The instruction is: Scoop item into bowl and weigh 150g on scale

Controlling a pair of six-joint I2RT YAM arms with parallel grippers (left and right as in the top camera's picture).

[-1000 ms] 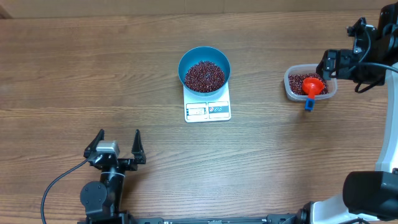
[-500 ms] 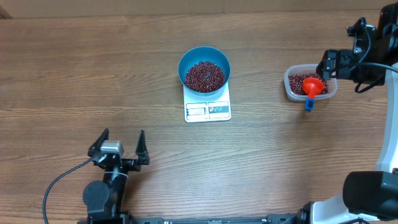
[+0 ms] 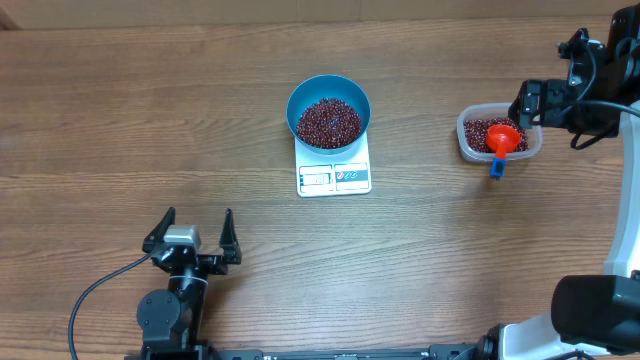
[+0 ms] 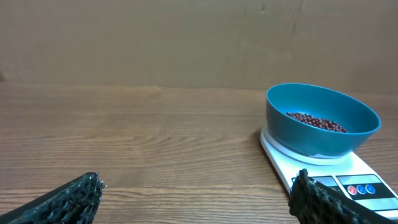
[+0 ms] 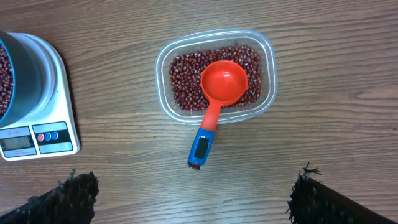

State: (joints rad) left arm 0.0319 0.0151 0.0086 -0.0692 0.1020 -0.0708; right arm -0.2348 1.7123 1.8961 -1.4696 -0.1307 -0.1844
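Maroon beans [image 3: 328, 121] sit heaped in the blue bowl [image 3: 292, 108], and the bowl is squarely on the white scale [image 3: 334, 178], mid-table. The display faces the near edge, but the digits are too small to read, so I can't call the weight.

Off to the right, well apart, is the clear tub [image 3: 465, 140] with more beans. The red scoop [image 5: 222, 84] lies in it cup-up, its blue handle hanging over the rim. Nobody's holding it.

Right gripper [image 5: 194, 186] hangs above the tub, jaws spread wide, empty, and it hasn't budged over the last second. Left gripper [image 3: 196, 216], also wide and empty, is down at the near edge of the table [image 3: 120, 120]. It slid a touch to the right a second ago and has now settled.

With the scoop parked and both arms clear, this looks like scooping finished. What's left is probably the reading itself.
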